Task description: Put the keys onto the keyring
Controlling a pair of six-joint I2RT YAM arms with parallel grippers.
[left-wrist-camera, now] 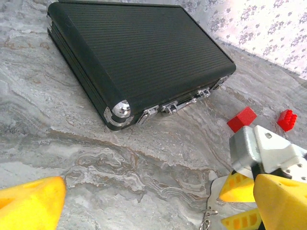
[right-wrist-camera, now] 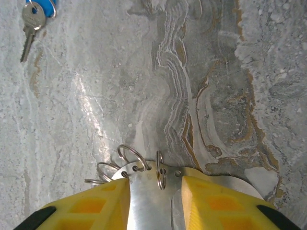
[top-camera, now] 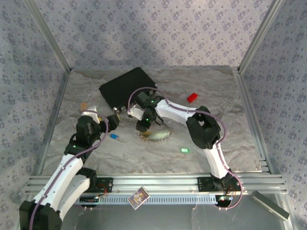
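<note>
The right gripper point(right-wrist-camera: 156, 186) sets its yellow fingers either side of the keyring point(right-wrist-camera: 146, 206), a flat silvery metal plate carrying small wire rings; a firm pinch cannot be confirmed. The left gripper point(left-wrist-camera: 153, 211) is spread wide, empty. The blue-headed metal key point(right-wrist-camera: 31, 17) and the green-headed metal key point(top-camera: 184, 150) lie apart on the grey marbled table point(top-camera: 216, 120).

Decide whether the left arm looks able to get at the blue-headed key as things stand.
Probably yes: the blue-headed key lies on bare table just beside the left arm's open jaws, with nothing between.
</note>
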